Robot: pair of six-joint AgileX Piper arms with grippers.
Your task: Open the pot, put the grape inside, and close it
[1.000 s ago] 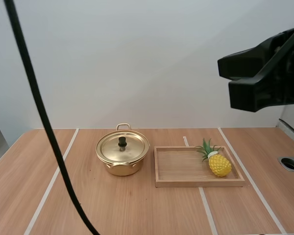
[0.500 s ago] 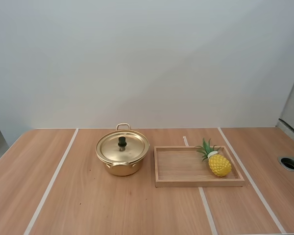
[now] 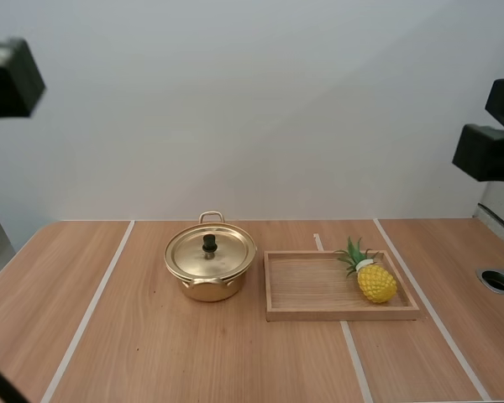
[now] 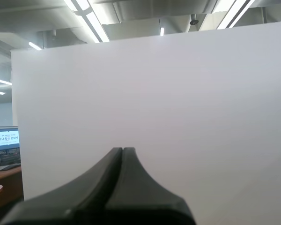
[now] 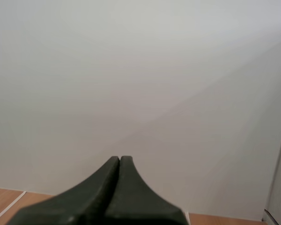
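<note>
As both arms ride high above the counter [image 3: 193,361], neither hand is near anything. Left hand [image 4: 122,152]: fingers pressed flat together into one dark wedge, nothing between them. Right hand [image 5: 119,160]: same, closed on nothing. From the high view, part of the left arm [image 3: 8,80] sits up at that side and part of the right arm [image 3: 491,138] at the other, both well clear of the objects.

Front of the counter is bare wood with pale stripes. Further back, the gold pot [image 3: 210,281] sits left of centre, its lid [image 3: 227,256] seated flat and its black knob [image 3: 209,243] upright in the middle. One loop handle [image 3: 212,217] shows at the far rim. Just beside the pot, to its right and apart from it, lies a wooden tray [image 3: 319,315].

No grape seen. The fruit is a yellow toy pineapple [image 3: 375,282], lying tilted at the right end of the tray with its green crown towards the far rim.

Judgement: task looks done, the grape apparently in the closed pot and the arms withdrawing. Next move calls for both arms to go back to rest, fingers shut, leaving the lid on.
</note>
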